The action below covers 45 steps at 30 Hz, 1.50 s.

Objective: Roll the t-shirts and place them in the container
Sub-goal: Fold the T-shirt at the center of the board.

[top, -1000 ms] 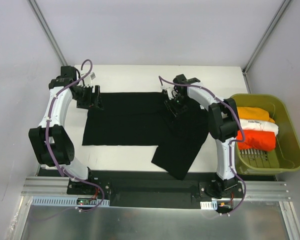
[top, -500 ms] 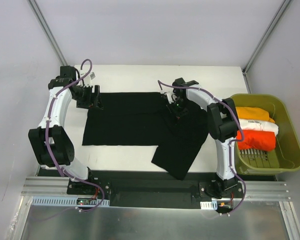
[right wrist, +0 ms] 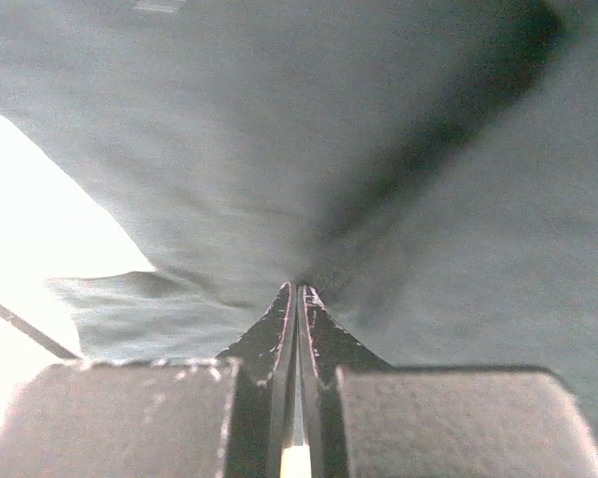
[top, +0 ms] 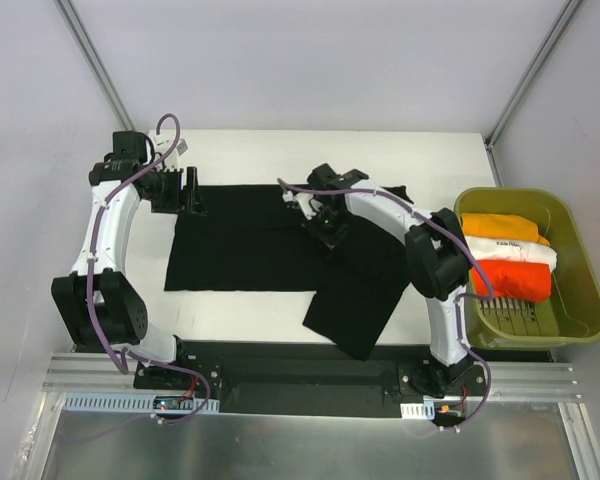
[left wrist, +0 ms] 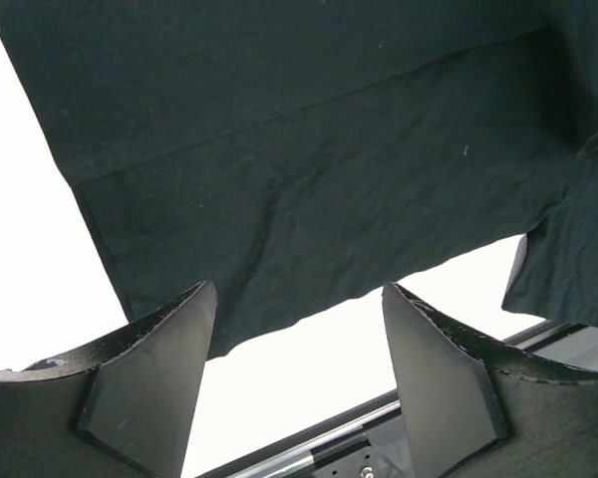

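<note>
The large, soft-cloth black t-shirt (top: 242, 240) lies flat in the middle of the white table (top: 280, 150). Its long axis runs from 9 o'clock to 3 o'clock in the overhead view, and a slanted flap falls away toward 5 o'clock, near the front edge. Your right gripper (top: 326, 222) sits on the shirt just past its centre toward 3 o'clock, about where the flat body meets that flap. In the right wrist view the fingers (right wrist: 279, 319) are pressed fully together. That view is blurred, so you probably cannot tell whether they hold any fabric, be it one layer or several. Your left gripper (top: 192, 192) is at the shirt's 9 o'clock end, by its far corner. Its fingers (left wrist: 154, 383) are spread wide and hold nothing. From there the cloth (left wrist: 309, 179) lies ahead at 12 o'clock, with bare table directly between the tips. Whether the right arm has a hold is unclear, and the left has the nearer free edge, so the roll likely has to travel along the 9-to-3 axis. At 3 o'clock, well apart from the shirt, the olive-yellow plastic bin (top: 572, 216) holds the orange bundle (top: 502, 226), the white bundle (top: 520, 251) and the red-orange bundle (top: 510, 281).
</note>
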Motion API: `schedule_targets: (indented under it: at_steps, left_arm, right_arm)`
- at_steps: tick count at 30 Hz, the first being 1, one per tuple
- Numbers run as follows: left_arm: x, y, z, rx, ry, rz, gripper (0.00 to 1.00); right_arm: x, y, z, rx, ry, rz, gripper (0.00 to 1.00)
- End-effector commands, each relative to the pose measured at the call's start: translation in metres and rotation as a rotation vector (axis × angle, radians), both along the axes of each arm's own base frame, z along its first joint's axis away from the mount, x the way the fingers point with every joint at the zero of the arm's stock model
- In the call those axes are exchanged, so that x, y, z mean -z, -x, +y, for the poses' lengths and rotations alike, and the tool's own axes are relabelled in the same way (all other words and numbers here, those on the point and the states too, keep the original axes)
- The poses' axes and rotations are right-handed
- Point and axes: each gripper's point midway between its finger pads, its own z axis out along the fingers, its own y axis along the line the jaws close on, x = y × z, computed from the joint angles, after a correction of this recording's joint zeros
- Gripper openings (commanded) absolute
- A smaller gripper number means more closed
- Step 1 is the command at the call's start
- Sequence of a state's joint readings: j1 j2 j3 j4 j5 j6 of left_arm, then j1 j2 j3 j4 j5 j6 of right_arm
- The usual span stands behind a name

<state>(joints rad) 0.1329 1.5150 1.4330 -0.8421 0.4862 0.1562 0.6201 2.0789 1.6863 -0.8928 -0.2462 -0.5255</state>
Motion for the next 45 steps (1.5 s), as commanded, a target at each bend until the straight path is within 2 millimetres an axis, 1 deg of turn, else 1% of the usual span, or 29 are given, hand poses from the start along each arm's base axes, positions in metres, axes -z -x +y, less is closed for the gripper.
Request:
schedule_targets:
  at_steps: [1,2,3,4,5,9,11,12,14,15,17,18,19,20,21,22,23,24,25,26,29,30,32,34,35,38,42,44,45]
  left_arm:
    - [-0.015,0.012,-0.007,0.005,0.039,-0.051,0.67]
    - [-0.014,0.014,-0.008,0.007,0.045,-0.049,0.67]
    - [-0.011,0.017,-0.009,0.009,0.049,-0.041,0.68]
    - [-0.010,0.017,-0.010,0.012,0.053,-0.042,0.68]
    - [-0.009,0.018,-0.010,0.009,0.058,-0.038,0.67]
    - [-0.002,0.012,-0.010,0.011,0.064,-0.024,0.68]
    - [0.000,0.008,-0.009,0.009,0.063,-0.014,0.67]
    - [0.004,0.004,-0.008,0.009,0.061,-0.001,0.67]
    - [0.011,-0.004,-0.002,0.000,0.030,0.003,0.66]
    - [0.018,-0.012,0.002,-0.004,0.018,0.016,0.66]
    - [0.022,-0.029,0.012,-0.012,-0.033,0.002,0.65]
    - [0.037,-0.038,0.016,-0.014,-0.045,0.041,0.64]
    - [0.042,-0.045,0.020,-0.012,-0.059,0.047,0.63]
    - [0.042,-0.055,0.022,-0.013,-0.067,0.041,0.62]
    - [0.061,-0.063,0.025,-0.011,-0.070,0.082,0.61]
    - [0.067,-0.068,0.026,-0.005,-0.070,0.093,0.59]
    - [0.068,-0.078,0.027,0.004,-0.068,0.083,0.58]
    - [0.083,-0.084,0.026,0.026,-0.056,0.109,0.56]
    - [0.088,-0.090,0.025,0.034,-0.054,0.112,0.56]
    - [0.094,-0.101,0.027,0.038,-0.052,0.114,0.54]
    - [0.104,-0.124,0.030,0.047,-0.051,0.106,0.53]
    - [0.108,-0.128,0.031,0.049,-0.053,0.109,0.53]
    - [0.122,-0.134,0.038,0.031,-0.081,0.141,0.52]
    - [0.135,-0.132,0.048,0.005,-0.129,0.175,0.51]
    - [0.146,-0.129,0.051,0.003,-0.139,0.202,0.51]
    - [0.161,-0.120,0.063,-0.041,-0.158,0.262,0.49]
    - [0.164,-0.112,0.091,-0.124,-0.208,0.292,0.43]
    - [0.162,-0.107,0.108,-0.162,-0.224,0.298,0.42]
    - [0.160,-0.105,0.111,-0.166,-0.222,0.294,0.41]
  right_arm:
    - [-0.021,0.037,0.031,-0.135,-0.003,-0.048,0.06]
    - [-0.022,0.042,0.035,-0.157,-0.001,-0.049,0.23]
    - [-0.022,0.047,0.038,-0.177,0.002,-0.053,0.31]
    - [-0.024,0.054,0.044,-0.202,0.000,-0.059,0.38]
    - [-0.030,0.055,0.046,-0.209,-0.007,-0.075,0.39]
    - [-0.047,0.033,0.043,-0.196,0.004,-0.189,0.39]
    - [-0.049,0.017,0.034,-0.179,0.014,-0.219,0.39]
    - [-0.048,0.003,0.021,-0.140,0.026,-0.226,0.39]
    - [-0.053,-0.018,0.010,-0.095,0.021,-0.245,0.36]
    - [-0.050,-0.037,-0.008,-0.039,0.031,-0.241,0.35]
    - [-0.057,-0.065,-0.023,0.011,0.021,-0.273,0.29]
    - [-0.052,-0.084,-0.043,0.063,0.036,-0.274,0.28]
    - [-0.051,-0.096,-0.054,0.087,0.043,-0.285,0.27]
    - [-0.057,-0.114,-0.060,0.102,0.041,-0.327,0.27]
    - [-0.057,-0.131,-0.082,0.150,0.066,-0.352,0.27]
    - [-0.048,-0.141,-0.092,0.168,0.086,-0.349,0.26]
    - [-0.053,-0.158,-0.099,0.191,0.086,-0.391,0.25]
    - [-0.053,-0.170,-0.115,0.229,0.089,-0.403,0.25]
    - [-0.045,-0.179,-0.121,0.244,0.097,-0.401,0.24]
    - [-0.050,-0.192,-0.125,0.257,0.092,-0.434,0.23]
    - [-0.037,-0.211,-0.143,0.266,0.120,-0.453,0.21]
    - [-0.037,-0.218,-0.152,0.268,0.146,-0.473,0.21]
    - [-0.021,-0.224,-0.163,0.266,0.193,-0.466,0.20]
    - [-0.012,-0.229,-0.175,0.269,0.226,-0.467,0.19]
    - [-0.001,-0.231,-0.185,0.281,0.253,-0.452,0.19]
    - [0.011,-0.237,-0.198,0.298,0.276,-0.449,0.19]
    - [0.019,-0.249,-0.211,0.328,0.306,-0.466,0.19]
    - [0.009,-0.257,-0.213,0.374,0.301,-0.498,0.18]
    - [-0.007,-0.262,-0.212,0.400,0.277,-0.527,0.19]
